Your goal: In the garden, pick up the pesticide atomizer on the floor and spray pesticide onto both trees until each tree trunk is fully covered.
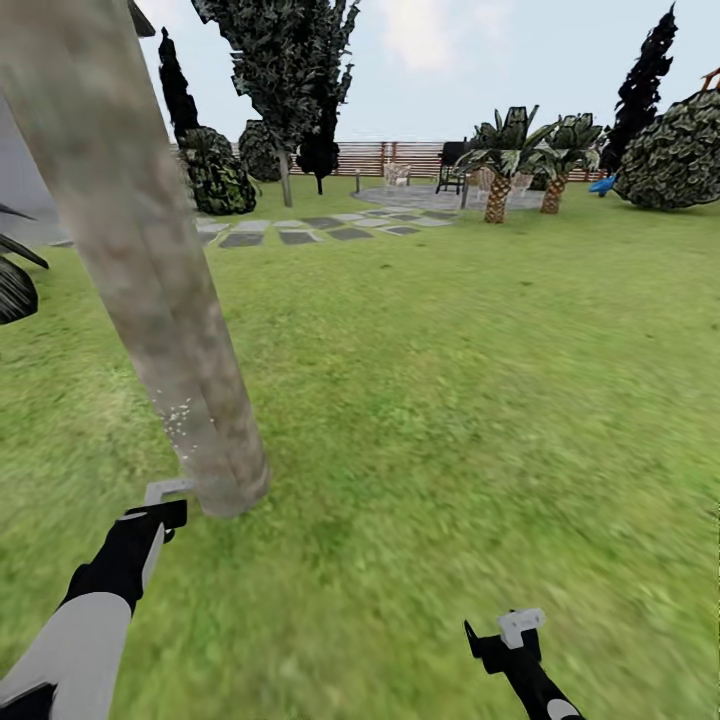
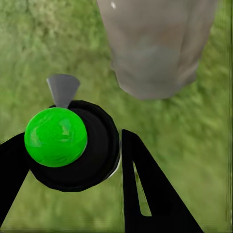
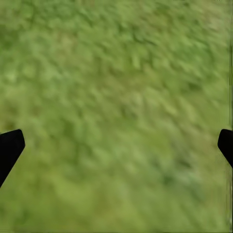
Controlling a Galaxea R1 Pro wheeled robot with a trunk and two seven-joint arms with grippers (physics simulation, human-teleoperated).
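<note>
On my left wrist feed, the left gripper [image 2: 73, 160] is clamped around the pesticide atomizer [image 2: 73, 145]: a black round body with a bright green ball on top and a grey cone-shaped nozzle [image 2: 63, 89]. One black finger sits on each side of the body, touching it. The nozzle points toward the base of the tree trunk [image 2: 158, 46], which stands just beyond it over the grass.

In the head view, the left gripper [image 1: 160, 508] is low at the foot of the same trunk [image 1: 150, 270], its pale tip just beside the bark. A patch of fine white specks [image 1: 180, 415] sits on the trunk's lower part, above the gripper. The trunk is thick, mottled grey-brown, and rises out of frame.

My right gripper [image 1: 508, 635] hangs over bare lawn [image 1: 450, 400], well apart from the trunk. On its wrist feed the two black fingertips [image 3: 9, 148] sit at opposite edges, spread wide with nothing between them.

Farther out I note stepping stones [image 1: 300, 232], two small palms [image 1: 525, 160], dark cypresses [image 1: 640, 85] and a slatted wooden fence [image 1: 370, 155].
</note>
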